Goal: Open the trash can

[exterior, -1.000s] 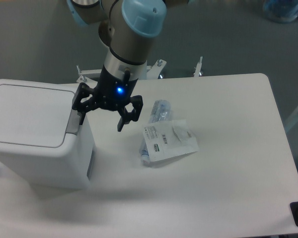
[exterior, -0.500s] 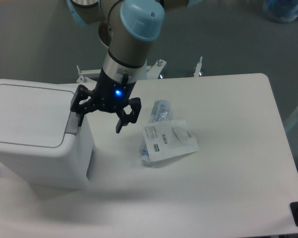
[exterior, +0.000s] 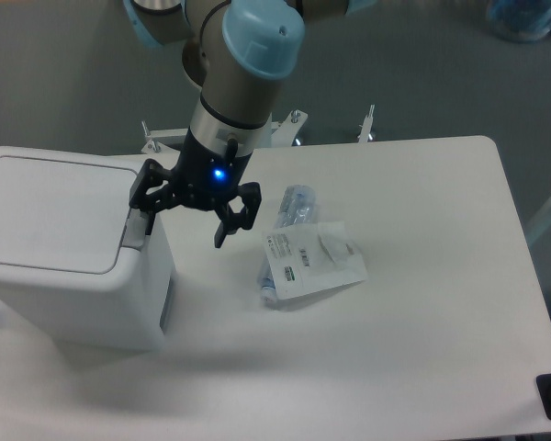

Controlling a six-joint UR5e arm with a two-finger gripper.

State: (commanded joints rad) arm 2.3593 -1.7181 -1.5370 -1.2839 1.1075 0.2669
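Trash can (exterior: 60, 253) sits at the left end of the worktop (exterior: 422, 303), big white box, flat lid (exterior: 50, 211) down and flush, so not opened yet. Grey push tab (exterior: 135, 228) runs along the lid's right edge.

Pincer (exterior: 185, 219) hangs right at that edge, fingers spread wide, nothing in them. One finger (exterior: 150, 204) is over the tab, looks touching or just above it, can't tell which from this angle. Other finger (exterior: 230, 220) is out over bare worktop to the right of the can. Blue light on at the wrist.

Step in hand, as I read it: press the tab to pop the lid. To do it well, push straight down with the left finger tip centred on the tab, not on the lid panel, or the lid gets pinned shut. Keep the press short and lift off clean so the lid can swing up without hitting the arm. Keep the wrist off to the right of the lid. Can is light plastic and might slide or tip under an off-centre push, so go slow.

Clear packet (exterior: 310, 260) with a white label lies to the right, well apart from the can, not in the way.
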